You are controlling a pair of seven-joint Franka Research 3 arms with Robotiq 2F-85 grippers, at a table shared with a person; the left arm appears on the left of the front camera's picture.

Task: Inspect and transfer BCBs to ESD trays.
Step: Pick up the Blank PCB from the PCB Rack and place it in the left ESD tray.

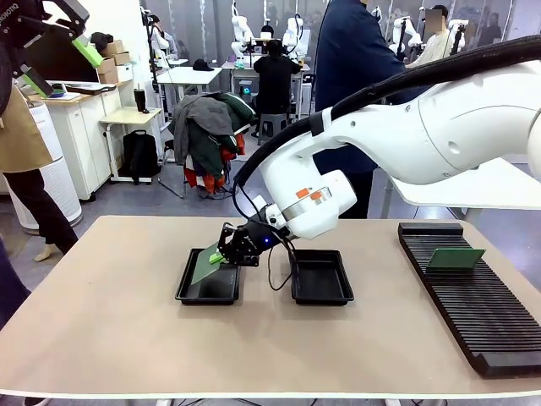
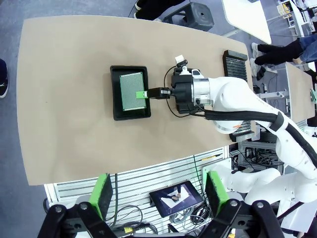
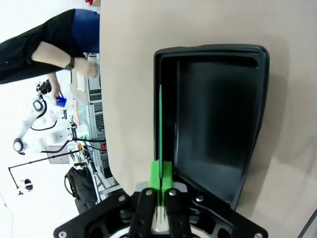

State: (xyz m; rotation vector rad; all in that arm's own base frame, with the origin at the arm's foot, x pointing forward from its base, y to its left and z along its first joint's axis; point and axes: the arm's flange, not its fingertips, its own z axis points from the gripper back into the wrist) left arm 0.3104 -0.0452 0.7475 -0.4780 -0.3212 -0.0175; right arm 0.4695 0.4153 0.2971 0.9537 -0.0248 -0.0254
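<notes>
My right gripper (image 1: 230,250) is shut on the edge of a green BCB (image 1: 205,265) and holds it tilted over the left ESD tray (image 1: 183,293). In the right wrist view the BCB (image 3: 160,124) shows edge-on between my fingers (image 3: 154,184), above the black tray (image 3: 218,119). From high above, the left wrist view shows the speckled BCB (image 2: 131,91) over that tray (image 2: 115,99), with the right gripper (image 2: 146,93) on its edge. A second ESD tray (image 1: 322,294) lies bare beside the first. My left gripper (image 1: 59,68) hangs open high at the left, its green pads (image 2: 103,192) wide apart.
A long black slotted rack (image 1: 482,321) lies at the table's right, with another green board (image 1: 455,258) standing in it. A person in dark clothes (image 1: 355,76) stands behind the far edge. Bare tabletop (image 1: 101,304) spreads to the left and front.
</notes>
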